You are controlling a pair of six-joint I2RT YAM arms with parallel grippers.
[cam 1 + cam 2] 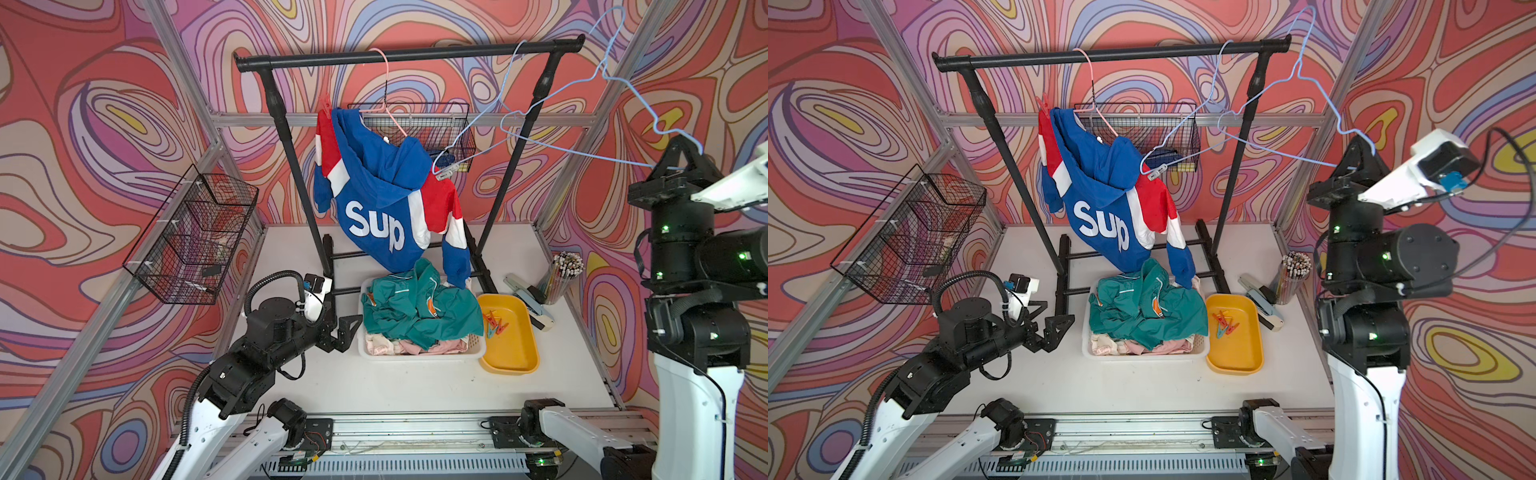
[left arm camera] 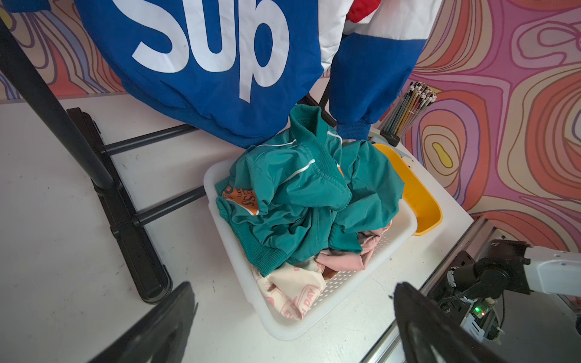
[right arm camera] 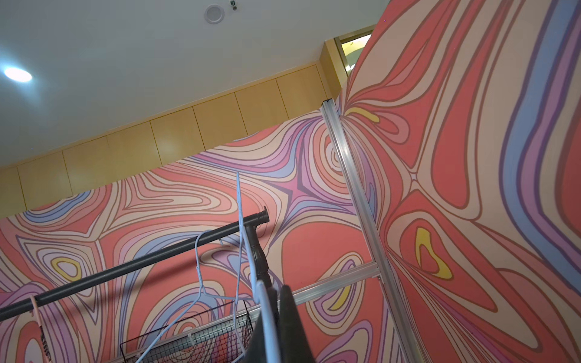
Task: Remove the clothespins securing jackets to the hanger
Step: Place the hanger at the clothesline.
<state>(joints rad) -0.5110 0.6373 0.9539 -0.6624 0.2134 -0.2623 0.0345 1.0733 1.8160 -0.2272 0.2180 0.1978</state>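
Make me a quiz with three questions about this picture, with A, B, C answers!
1. Where is the crumpled teal-green jacket with white piping?
A. lying on a chair
B. in the white plastic basket
C. worn by a doll

2. What colour is the shallow plastic tray holding the loose little clothespins?
A. green
B. black
C. yellow

3. What are the right arm's black fingers doing?
A. shut on the light-blue wire hanger
B. standing wide open
C. pinching a sock

Answers:
1 B, the jacket is heaped inside the basket's rim.
2 C, the tray beside the basket is bright yellow.
3 A, the wire runs between the closed fingers in the right wrist view.
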